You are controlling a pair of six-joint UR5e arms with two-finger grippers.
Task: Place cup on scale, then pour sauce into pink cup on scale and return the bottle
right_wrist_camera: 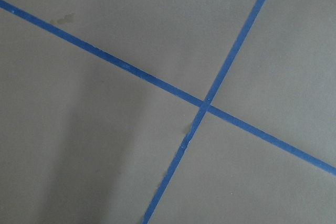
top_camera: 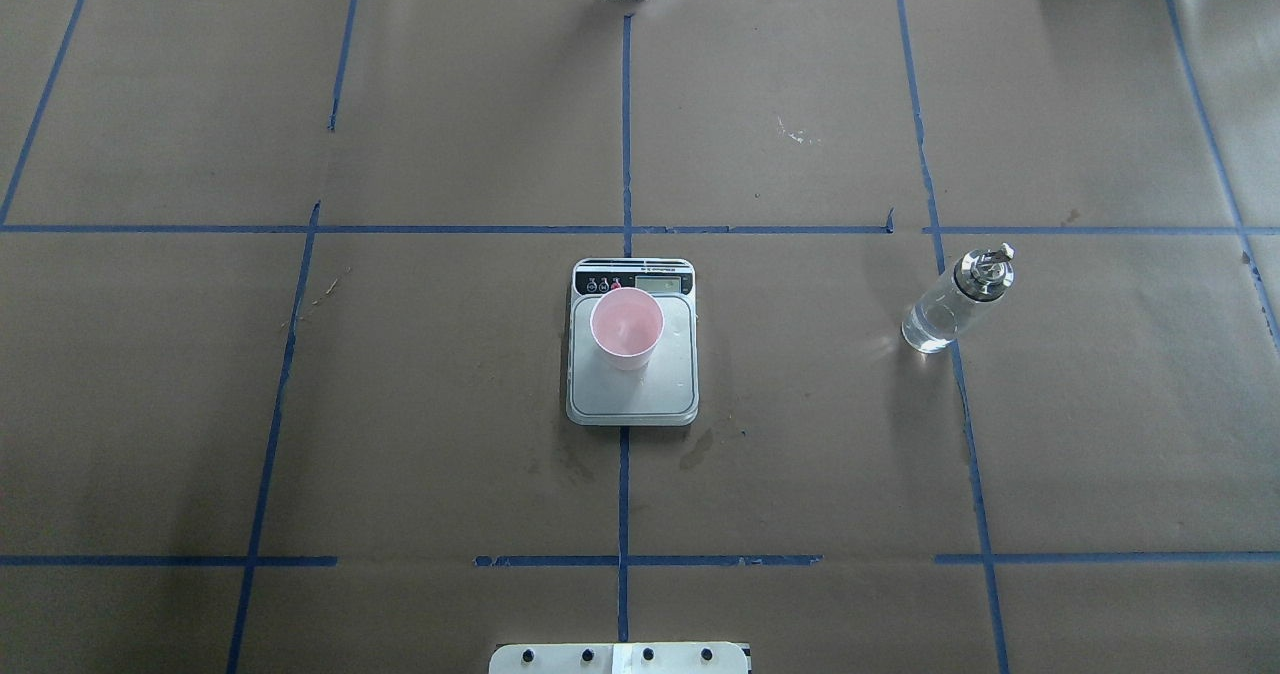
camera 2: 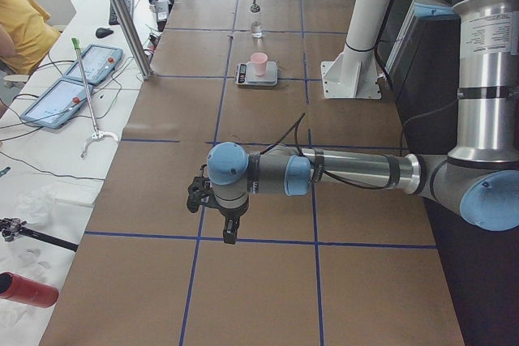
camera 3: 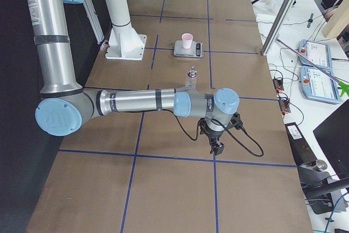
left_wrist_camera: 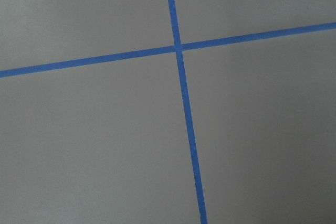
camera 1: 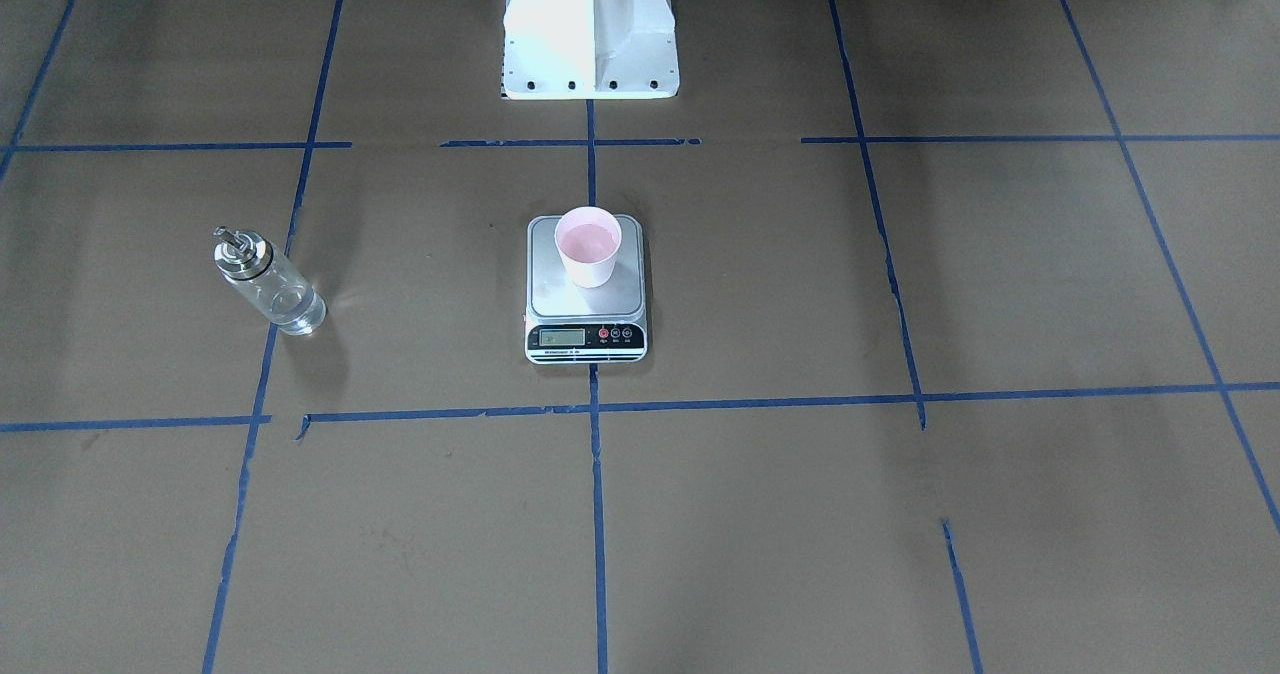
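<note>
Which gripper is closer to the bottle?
Right. The right gripper hangs on the same side of the scale as the bottle; the left gripper hangs on the opposite side, much farther off.

We see a brown paper table (top_camera: 450,404) crossed by a grid of blue tape lines (top_camera: 625,134). The cup (top_camera: 627,329) is pale pink outside and deeper pink inside. The scale (top_camera: 640,399) has a brushed silver top and a black panel with red buttons. The bottle (top_camera: 950,304) is clear glass with a silver cap.
</note>
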